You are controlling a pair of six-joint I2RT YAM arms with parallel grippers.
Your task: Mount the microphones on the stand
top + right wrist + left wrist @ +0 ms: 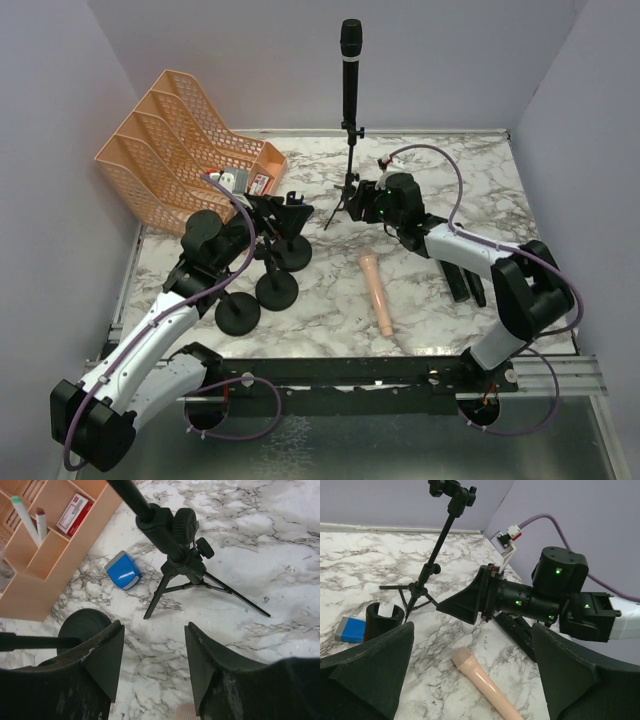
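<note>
Two arms reach in from the near edge of the marble counter (330,325). Nearest them lies the pale pink microphone (378,292), flat on the counter with its head pointing to 12 o'clock, touched by nothing. At its 9 o'clock stand three round-based desk stands (276,290) in a cluster; at its 3 o'clock black microphones (465,282) lie beside the right forearm (how many I cannot tell). Beyond these the left gripper (472,626) hovers with its jaws wide apart and empty, facing the right gripper (154,626), whose jaws are likewise parted around nothing, just short of the tripod stand (351,160). That stand, at 12 o'clock, carries a black microphone (350,45) upright in its clip. A small blue object (123,570) lies by the tripod's legs, and an orange file organizer (180,150) sits at 10 o'clock.
</note>
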